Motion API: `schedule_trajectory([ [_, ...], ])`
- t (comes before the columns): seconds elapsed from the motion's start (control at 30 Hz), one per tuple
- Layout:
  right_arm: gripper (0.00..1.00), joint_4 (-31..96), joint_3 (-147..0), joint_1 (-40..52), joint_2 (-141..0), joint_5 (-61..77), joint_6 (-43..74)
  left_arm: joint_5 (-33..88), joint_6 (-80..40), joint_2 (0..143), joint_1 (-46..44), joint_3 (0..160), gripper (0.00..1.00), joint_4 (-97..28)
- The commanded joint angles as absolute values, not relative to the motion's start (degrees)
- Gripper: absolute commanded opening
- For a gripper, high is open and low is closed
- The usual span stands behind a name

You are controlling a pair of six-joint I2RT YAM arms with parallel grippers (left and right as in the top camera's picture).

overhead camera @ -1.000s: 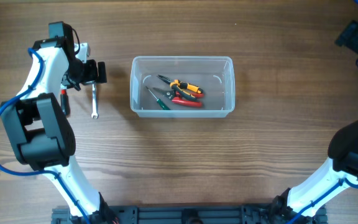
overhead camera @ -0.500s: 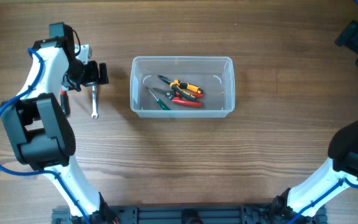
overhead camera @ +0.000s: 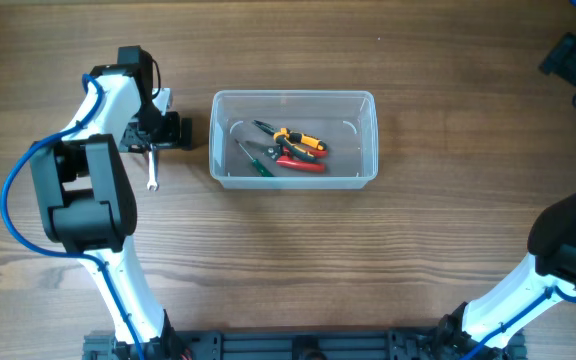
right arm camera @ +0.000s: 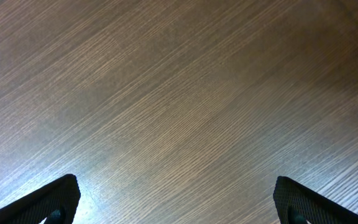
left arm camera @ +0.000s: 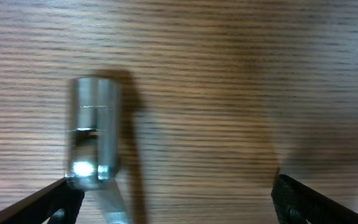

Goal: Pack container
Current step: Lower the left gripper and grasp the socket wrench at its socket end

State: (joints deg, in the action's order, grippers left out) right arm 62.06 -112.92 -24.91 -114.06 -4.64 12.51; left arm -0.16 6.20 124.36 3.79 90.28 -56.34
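Observation:
The clear plastic container (overhead camera: pixel 294 96) stands at the table's middle. Inside lie orange-and-black pliers (overhead camera: pixel 301 141), red-handled pliers (overhead camera: pixel 303 164) and a green-handled screwdriver (overhead camera: pixel 256 163). A silver wrench (overhead camera: pixel 152 168) lies on the table left of the container. My left gripper (overhead camera: pixel 161 132) hovers over the wrench's upper end. In the left wrist view it is open (left arm camera: pixel 179 205), with the wrench's silver socket end (left arm camera: pixel 94 137) by the left finger. My right gripper (overhead camera: pixel 571 58) is at the far right corner, open and empty over bare wood (right arm camera: pixel 176 205).
The left arm's black links (overhead camera: pixel 78 190) stretch along the table's left side. The right arm (overhead camera: pixel 568 250) rises along the right edge. The black base rail (overhead camera: pixel 298 345) runs along the front edge.
My left gripper has moved right, toward the container, and now sits over the wrench's upper end. The wrench, container and right arm have not moved.

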Motion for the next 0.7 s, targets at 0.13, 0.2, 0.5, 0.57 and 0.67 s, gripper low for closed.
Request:
schedule_trajectory([
  [0.13,1.0,61.93,-112.86,-24.62,-114.21,-4.19,12.36,-0.49,5.52,124.66,6.76,90.76,1.0,-56.64],
  [0.2,1.0,61.91,-112.86,-24.62,-114.21,-4.21,12.36,-0.51,5.54,124.66,7.42,90.76,1.0,-56.95],
  [0.5,1.0,61.91,-112.86,-24.62,-114.21,-4.21,12.36,-0.51,5.61,124.66,7.84,90.76,1.0,-57.19],
  [0.57,1.0,61.91,-112.86,-24.62,-114.21,-4.19,12.36,-0.51,5.61,124.66,7.84,90.76,1.0,-57.19],
  [0.67,1.0,61.91,-112.86,-24.62,-114.21,-4.19,12.36,-0.51,5.61,124.66,7.84,90.76,1.0,-57.23],
])
